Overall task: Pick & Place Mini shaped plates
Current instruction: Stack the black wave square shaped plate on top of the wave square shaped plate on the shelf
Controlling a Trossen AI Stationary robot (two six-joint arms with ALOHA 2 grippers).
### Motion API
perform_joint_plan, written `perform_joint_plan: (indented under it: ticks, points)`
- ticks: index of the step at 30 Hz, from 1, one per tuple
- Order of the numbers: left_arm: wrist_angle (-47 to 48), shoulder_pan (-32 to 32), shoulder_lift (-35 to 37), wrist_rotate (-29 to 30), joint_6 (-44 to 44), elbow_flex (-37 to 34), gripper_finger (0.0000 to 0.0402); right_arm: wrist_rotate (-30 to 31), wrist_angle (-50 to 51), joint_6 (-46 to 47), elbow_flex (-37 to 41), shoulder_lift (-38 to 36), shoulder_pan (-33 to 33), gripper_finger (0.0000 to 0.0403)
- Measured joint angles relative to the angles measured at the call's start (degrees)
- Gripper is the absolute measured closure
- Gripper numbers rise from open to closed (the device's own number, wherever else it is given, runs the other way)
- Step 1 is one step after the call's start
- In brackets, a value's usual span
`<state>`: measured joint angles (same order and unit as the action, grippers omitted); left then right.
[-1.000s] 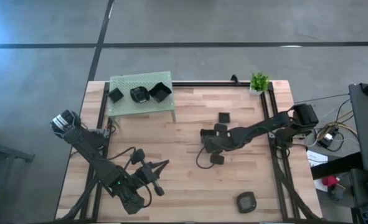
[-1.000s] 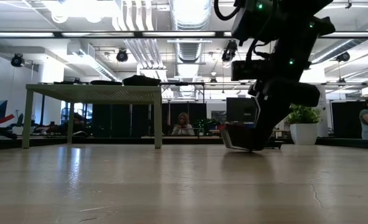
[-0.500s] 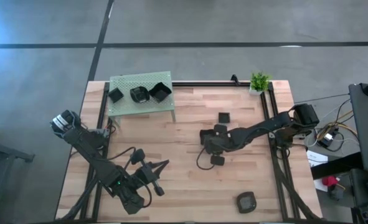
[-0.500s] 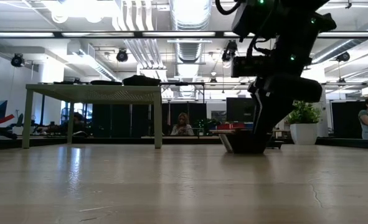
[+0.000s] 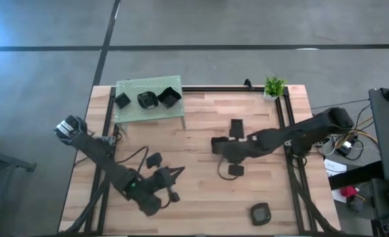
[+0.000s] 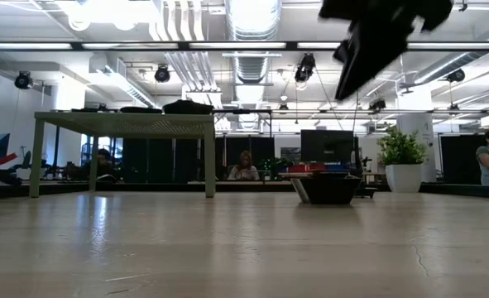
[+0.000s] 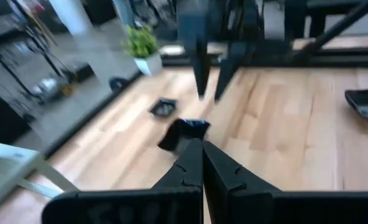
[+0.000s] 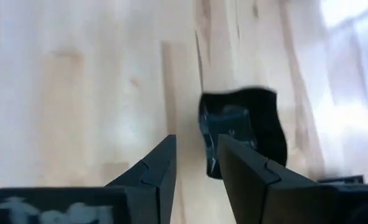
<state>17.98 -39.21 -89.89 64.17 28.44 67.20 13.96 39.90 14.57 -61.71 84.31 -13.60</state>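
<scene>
Three mini shaped plates (image 5: 146, 99) lie on the green perforated platform (image 5: 133, 114). More black plates rest flat on the wooden table: one toward the plant (image 5: 237, 125), one further forward (image 5: 235, 170), one at the near edge (image 5: 260, 212). My right gripper (image 8: 196, 143) hangs open, fingers down, above a small angular plate (image 8: 243, 134) that sits on the table (image 6: 327, 189); in the high view the arm covers that spot (image 5: 217, 146). My left gripper (image 7: 202, 149) is shut and empty, near the table's front left (image 5: 178, 172), pointing at that plate (image 7: 187, 130).
A small potted plant (image 5: 274, 85) stands at the far right corner. A black rail frame (image 5: 286, 118) runs along the table's sides. A dark cable loops from the wrist of the right arm. People sit in the room beyond the table (image 6: 244, 170).
My right gripper has set the tilted plate flat on the table, let go of it and risen well clear; the plate stays where it was put. My left arm has shifted a little toward the table's right edge, still shut.
</scene>
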Motion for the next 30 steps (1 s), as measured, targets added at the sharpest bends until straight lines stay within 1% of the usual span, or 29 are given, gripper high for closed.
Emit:
perform_joint_plan:
  ticks: [4,7,10,14,19,21,25,30]
  points:
    - [0.0,4.8,-0.2,-7.4,-0.2,0.0,0.0401,1.3,-0.1,-0.2,0.4,-7.8,-2.5,0.0298]
    - [-0.7,8.2,-0.6,-12.3,-1.1,0.0,0.0401,5.9,-0.5,0.1,0.8,-13.3,-4.6,0.0304]
    - [-2.5,10.4,-1.9,-15.3,-1.9,0.0,0.0401,10.8,-1.7,0.3,1.1,-17.9,-6.3,0.0311]
    - [-5.2,12.2,-4.9,-18.3,-2.9,0.0,0.0401,11.6,-1.9,-0.4,1.4,-22.2,-7.7,0.0319]
    - [-7.6,14.2,-9.3,-22.2,-2.7,0.1,0.0401,11.6,-2.8,-4.3,1.5,-25.2,-8.2,0.0329]
    - [-7.6,15.1,-11.1,-23.7,-0.9,0.6,0.0401,11.6,-3.6,-5.0,1.5,-26.0,-8.2,0.0332]
    - [-7.7,16.8,-13.6,-24.4,2.7,2.5,0.04,11.6,-3.6,-5.3,1.5,-26.6,-8.2,0.0335]
    - [-7.6,18.7,-14.6,-28.3,0.9,4.0,0.0381,11.6,-3.8,-7.3,1.6,-25.8,-8.2,0.0332]
